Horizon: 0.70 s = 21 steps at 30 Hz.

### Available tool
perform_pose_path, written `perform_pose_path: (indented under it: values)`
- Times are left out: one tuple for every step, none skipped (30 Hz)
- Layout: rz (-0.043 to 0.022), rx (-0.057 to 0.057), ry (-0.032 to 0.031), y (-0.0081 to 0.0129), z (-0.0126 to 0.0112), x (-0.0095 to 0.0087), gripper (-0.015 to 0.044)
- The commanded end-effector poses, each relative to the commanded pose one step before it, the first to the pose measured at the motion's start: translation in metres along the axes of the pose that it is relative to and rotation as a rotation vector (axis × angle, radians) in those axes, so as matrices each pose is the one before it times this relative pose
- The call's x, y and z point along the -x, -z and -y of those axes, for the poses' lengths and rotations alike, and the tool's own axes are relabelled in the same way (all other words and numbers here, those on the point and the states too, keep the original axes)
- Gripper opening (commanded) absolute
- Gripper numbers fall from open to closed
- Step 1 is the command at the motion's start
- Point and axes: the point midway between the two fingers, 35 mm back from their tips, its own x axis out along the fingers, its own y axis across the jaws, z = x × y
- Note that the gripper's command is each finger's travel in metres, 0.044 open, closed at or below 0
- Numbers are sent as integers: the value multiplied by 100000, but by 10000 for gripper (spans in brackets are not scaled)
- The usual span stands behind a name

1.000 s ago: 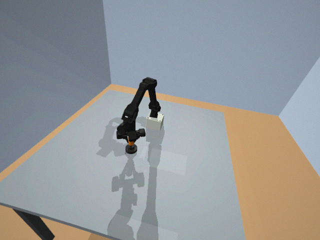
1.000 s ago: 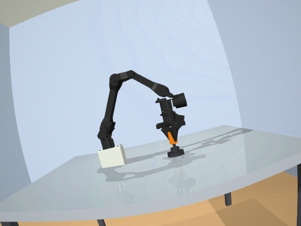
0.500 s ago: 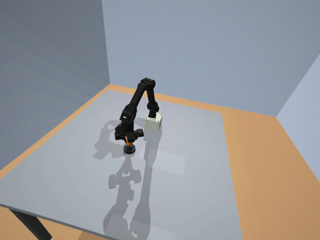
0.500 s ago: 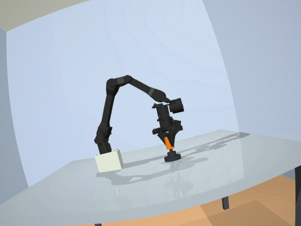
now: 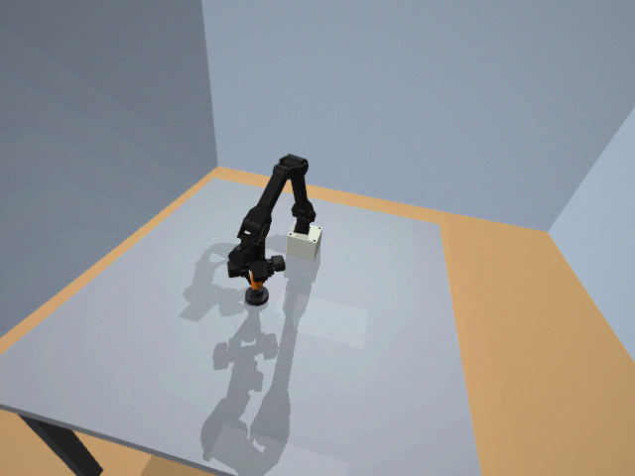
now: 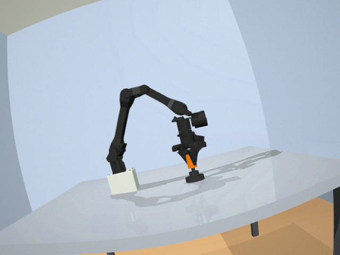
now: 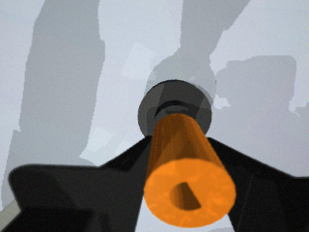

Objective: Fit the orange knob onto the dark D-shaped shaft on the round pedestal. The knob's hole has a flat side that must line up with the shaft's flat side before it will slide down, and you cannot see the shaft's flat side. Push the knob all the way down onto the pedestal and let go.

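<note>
Between your gripper's [image 6: 190,160] two dark fingers sits the orange knob [image 7: 185,171], pinched on its sides with the jaws standing partway apart around it. From the wrist view you look straight down the knob's length: on the left one finger slopes up to its side, in the middle its near end shows the bore with one flat side, and on the right the other finger meets it. Beyond the knob's far end you see the round pedestal [image 7: 147,108] on the table, with only a thin dark ring showing around the knob's tip; the shaft itself is hidden behind the knob there, so you cannot tell from that view whether the two touch. Turn to the exterior view, working from the left: the arm rises from a pale base block [image 6: 122,181], bends over, and comes down to the gripper, where the orange knob [image 6: 190,161] hangs tilted just above the dark shaft [image 6: 194,172], its lower end at or very near the shaft's top. The pedestal [image 6: 194,178] rests on the grey table [image 6: 247,197]. From the top view you get only a sliver of orange above the pedestal [image 5: 256,297].
</note>
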Motion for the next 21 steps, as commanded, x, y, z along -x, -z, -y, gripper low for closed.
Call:
perform_pose_path:
  values:
    - [58,421,85,-14,28,322,0]
    - [0,883,0,-1,1,3,0]
    - [0,1673,0,-2,2,2,0]
    - [0,2831,0,-1,2,-2,0]
    - [-1,3228,-1,3,0,-12,0]
    - [-2,3866,-2,11,-6,-32,0]
    - [-3,4350,-3,25,-19,-67,0]
    - [-3,3071,-4,30,-26,-87,0]
    - [-2,1043,-3,22,-20,-77,0]
    - [0,0,1,-2,8,-29,0]
    - [1,0,2,-13,18,-5,0]
    - [1,0,2,-15,19,-12,0]
    - [1,0,1,-15,17,-30,0]
    - [1,0,1,-14,15,-28,0]
    - [1,0,1,-9,8,-29,0]
    - [0,0,0,-5,2,-30,0]
    - [0,0,0,-5,1,-30,0]
    - [0,0,0,-5,2,-29,0]
    - [0,0,0,-1,-3,74,0]
    - [0,0,0,0,0,0,0]
    - [0,0,-1,2,-10,0,0]
